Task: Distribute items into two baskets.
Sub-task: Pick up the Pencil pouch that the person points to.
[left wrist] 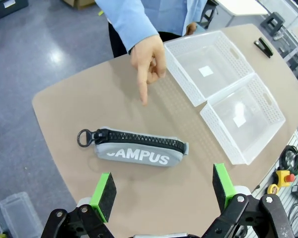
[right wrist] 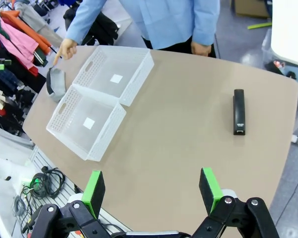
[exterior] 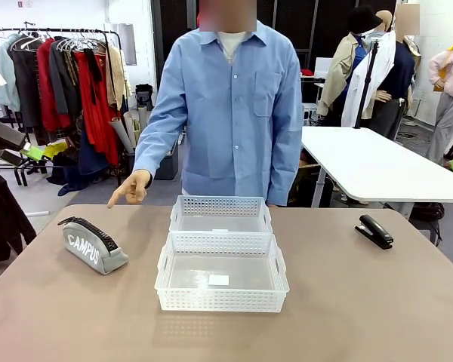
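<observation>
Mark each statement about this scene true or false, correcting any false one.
1. The grey fabric pencil case lies in a basket. False: it lies on the brown table, left of the two white perforated plastic baskets.
2. Neither basket holds an item. True.
3. The small black stapler lies right of the baskets. True.
4. The person's hand grips the stapler. False: it points down near the pencil case.
5. Both grippers are shut. False: the left gripper and right gripper stand open.

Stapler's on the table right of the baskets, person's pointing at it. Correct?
No. The person's hand points at the grey pencil case left of the baskets, not at the stapler; the front view shows it.
</observation>
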Motion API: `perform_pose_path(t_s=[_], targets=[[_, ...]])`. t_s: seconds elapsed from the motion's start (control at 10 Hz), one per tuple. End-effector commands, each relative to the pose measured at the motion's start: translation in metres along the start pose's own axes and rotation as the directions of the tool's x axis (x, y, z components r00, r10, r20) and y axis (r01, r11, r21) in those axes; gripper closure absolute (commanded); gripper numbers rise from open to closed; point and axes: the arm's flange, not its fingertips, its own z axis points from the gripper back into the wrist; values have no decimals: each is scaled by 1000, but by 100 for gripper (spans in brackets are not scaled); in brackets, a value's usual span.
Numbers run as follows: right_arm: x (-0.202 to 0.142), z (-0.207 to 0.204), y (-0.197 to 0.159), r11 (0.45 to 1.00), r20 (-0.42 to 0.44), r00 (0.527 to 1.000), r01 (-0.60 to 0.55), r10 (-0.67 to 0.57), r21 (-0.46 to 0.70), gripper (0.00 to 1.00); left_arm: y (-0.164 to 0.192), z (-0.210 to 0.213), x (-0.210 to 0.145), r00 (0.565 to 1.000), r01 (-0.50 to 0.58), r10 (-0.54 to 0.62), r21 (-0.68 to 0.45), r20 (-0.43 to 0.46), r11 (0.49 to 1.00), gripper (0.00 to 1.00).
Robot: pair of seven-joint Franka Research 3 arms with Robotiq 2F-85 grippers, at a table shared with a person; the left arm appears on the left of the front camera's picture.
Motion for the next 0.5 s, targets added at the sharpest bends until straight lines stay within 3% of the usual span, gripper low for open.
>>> perform_pose_path(t_s=[0.0,0.4], targets=[[1,0,0,1000,10,1000,-7,7,12,0,1,0,0,1000,0,0,-12,10,1000,0],[1,0,0,1000,10,1000,-7,7,12,0,1,0,0,1000,0,0,-12,10,1000,0]])
